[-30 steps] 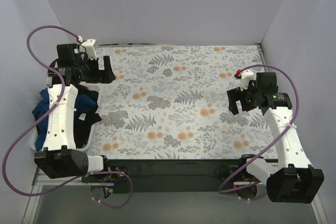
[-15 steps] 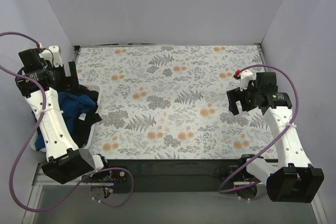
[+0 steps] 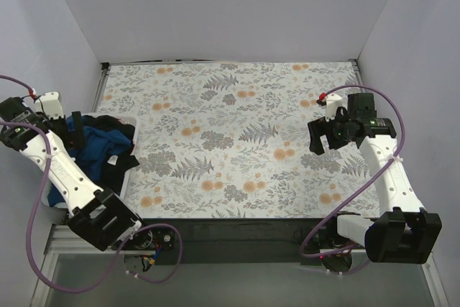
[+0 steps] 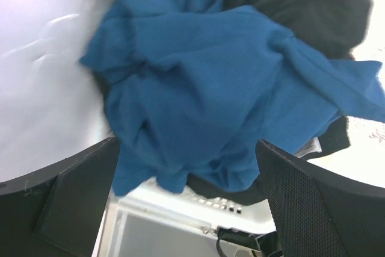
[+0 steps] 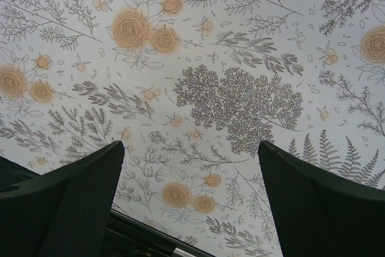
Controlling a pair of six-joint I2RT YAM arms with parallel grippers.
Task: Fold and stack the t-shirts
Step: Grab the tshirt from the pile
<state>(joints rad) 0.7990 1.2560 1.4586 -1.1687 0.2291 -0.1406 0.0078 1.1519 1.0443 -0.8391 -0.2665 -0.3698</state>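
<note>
T-shirts point(image 4: 222, 100) crumpled just below left fingers point(image 4: 72, 203), wide apart and empty; right fingers point(image 5: 66, 197) also wide apart and empty, over bare tablecloth.

So in the overhead view the tablecloth point(image 3: 237, 127) takes up pretty much the whole middle of the frame. The t-shirts point(image 3: 100, 145) are all heaped in a bin point(image 3: 126, 180) at the left edge, just beside the cloth's left side. The left gripper point(image 3: 72, 124) is at the far left over the upper-left part of that heap; can't tell if it's touching. In the left wrist view the top shirt point(image 4: 210, 94) is bunched across the centre, lying on a lower shirt point(image 4: 301, 4) that pokes out at the upper right. The right gripper point(image 3: 324, 139) is way over on the right side, above the cloth, well apart from the bin.
</note>
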